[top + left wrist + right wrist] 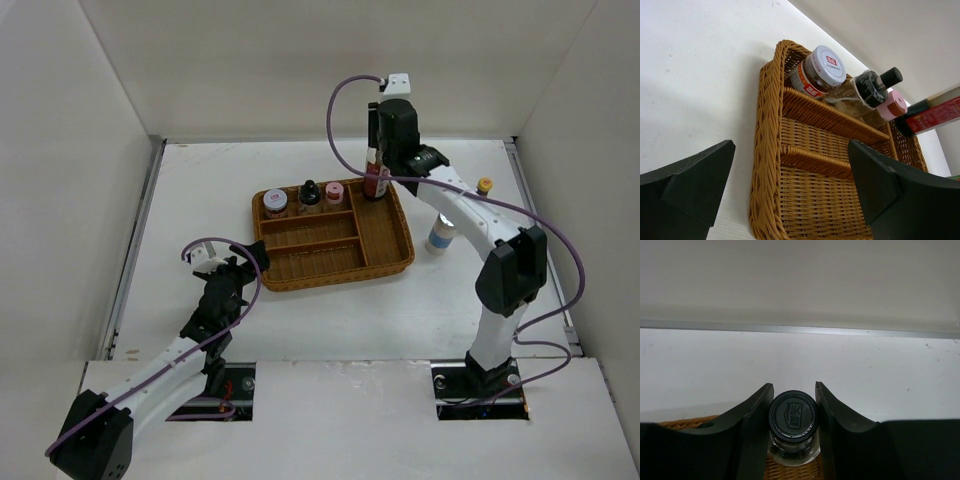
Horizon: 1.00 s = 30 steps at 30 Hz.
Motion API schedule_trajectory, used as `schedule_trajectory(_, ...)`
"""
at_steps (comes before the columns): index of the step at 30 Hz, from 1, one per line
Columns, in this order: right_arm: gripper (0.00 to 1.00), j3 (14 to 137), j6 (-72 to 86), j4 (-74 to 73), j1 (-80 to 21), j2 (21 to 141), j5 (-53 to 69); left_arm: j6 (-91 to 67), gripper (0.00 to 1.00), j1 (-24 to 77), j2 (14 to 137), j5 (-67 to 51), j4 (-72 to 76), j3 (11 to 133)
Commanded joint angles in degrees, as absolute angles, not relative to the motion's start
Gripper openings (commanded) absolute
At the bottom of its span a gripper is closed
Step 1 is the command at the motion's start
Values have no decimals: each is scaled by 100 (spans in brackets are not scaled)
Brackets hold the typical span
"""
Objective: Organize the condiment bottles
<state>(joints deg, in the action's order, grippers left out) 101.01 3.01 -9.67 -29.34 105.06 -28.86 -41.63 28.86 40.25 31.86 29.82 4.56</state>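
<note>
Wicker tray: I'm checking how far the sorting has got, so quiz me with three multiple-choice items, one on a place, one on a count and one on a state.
1. Where in the wicker tray do the short jar, small black-capped bottle and pink-capped shaker stand?
A. far-left compartment
B. near-left compartment
C. right-hand compartment

2. How many bottles stand on the table outside the tray?
A. none
B. two
C. four

3. The right gripper is:
A. open, high above the tray
B. shut on the tall dark-sauce bottle
C. lying on the table

Answers:
1. A: all three line the tray's far-left edge.
2. B: only the yellow-capped bottle and white-blue bottle stand right of the tray.
3. B: its fingers flank the black cap.
</note>
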Motion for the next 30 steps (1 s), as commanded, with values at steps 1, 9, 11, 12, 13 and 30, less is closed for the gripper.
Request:
schedule_trajectory(1,32,10265,334,0,-2975,10529,-2936,-4219,100,2826,4025,3111,3278,422)
schedule_trajectory(9,37,9590,448,351,-3080,10670,-2953,-4236,100,2834,4061,3103,3278,439)
schedule_trajectory(11,46,9353,527,422,-3089,10609,-2962,-4236,100,2843,4078,3103,3287,439)
schedule_trajectory(12,52,9273,553,431,-3089,10565,-2979,-4245,100,2843,4096,3103,3313,439)
schedule_trajectory(13,60,9212,580,439,-3080,10521,-2979,-4245,100,2843,4113,3103,3348,431)
schedule_trajectory(30,100,6455,1273,168,-2809,7368,-3760,-4245,100,2843,4025,3032,3340,422)
